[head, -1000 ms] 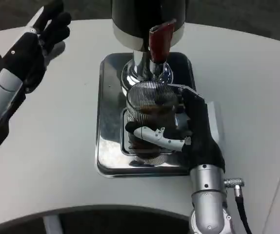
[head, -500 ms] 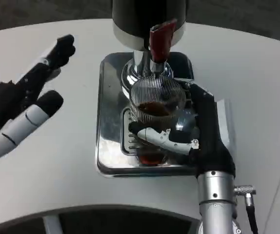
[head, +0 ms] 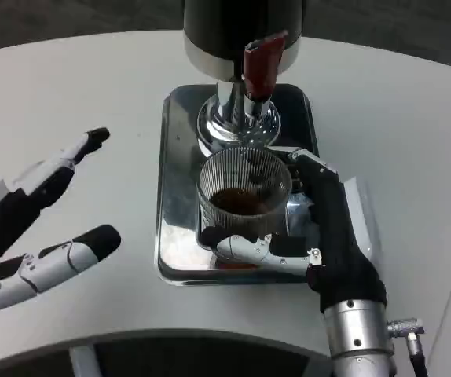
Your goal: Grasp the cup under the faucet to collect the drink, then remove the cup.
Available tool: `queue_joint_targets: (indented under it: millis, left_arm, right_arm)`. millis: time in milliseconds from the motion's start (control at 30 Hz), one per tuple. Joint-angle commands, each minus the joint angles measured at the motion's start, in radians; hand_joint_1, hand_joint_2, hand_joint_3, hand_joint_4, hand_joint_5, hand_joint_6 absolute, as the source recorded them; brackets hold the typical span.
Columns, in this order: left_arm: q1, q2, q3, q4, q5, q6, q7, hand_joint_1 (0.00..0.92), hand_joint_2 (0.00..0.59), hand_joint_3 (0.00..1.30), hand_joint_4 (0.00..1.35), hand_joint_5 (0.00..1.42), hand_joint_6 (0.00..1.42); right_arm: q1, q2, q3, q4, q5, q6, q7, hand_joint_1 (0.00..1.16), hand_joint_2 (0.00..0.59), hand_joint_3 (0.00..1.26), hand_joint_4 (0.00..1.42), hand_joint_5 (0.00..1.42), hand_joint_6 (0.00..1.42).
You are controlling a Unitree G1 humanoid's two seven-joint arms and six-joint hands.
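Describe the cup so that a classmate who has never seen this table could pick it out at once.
Find the shiny metal tray in the middle of the white table, under the dark dispenser with its red tap lever. Above the tray's front half is the cup, gripped by the right hand. It alone is clear, ribbed glass with brown drink inside.

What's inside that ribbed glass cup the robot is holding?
The cup holds a shallow pool of dark brown drink at its bottom. The right hand wraps its near side, hiding the base.
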Motion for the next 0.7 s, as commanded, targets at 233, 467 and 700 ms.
queue_joint_targets:
  millis: [233,467,700]
  left_arm:
    - [0.106,0.056,-0.059,-0.128,0.307,0.014,0.018,0.0,0.088,0.0,0.0,0.0,0.0]
    - [0.146,0.021,-0.088,-0.181,0.42,0.014,0.069,0.0,0.06,0.0,0.0,0.0,0.0]
    - [0.192,-0.016,-0.085,-0.195,0.437,0.003,0.125,0.0,0.051,0.0,0.0,0.0,0.0]
  right_arm:
    - [0.09,0.016,0.051,-0.209,-0.013,0.014,0.054,1.11,0.059,0.82,0.98,1.03,1.36]
    - [0.127,0.013,0.084,-0.323,-0.006,0.025,0.118,1.11,0.063,0.82,0.98,1.03,1.36]
    - [0.201,0.004,0.121,-0.433,0.0,0.045,0.166,1.11,0.066,0.82,0.98,1.03,1.36]
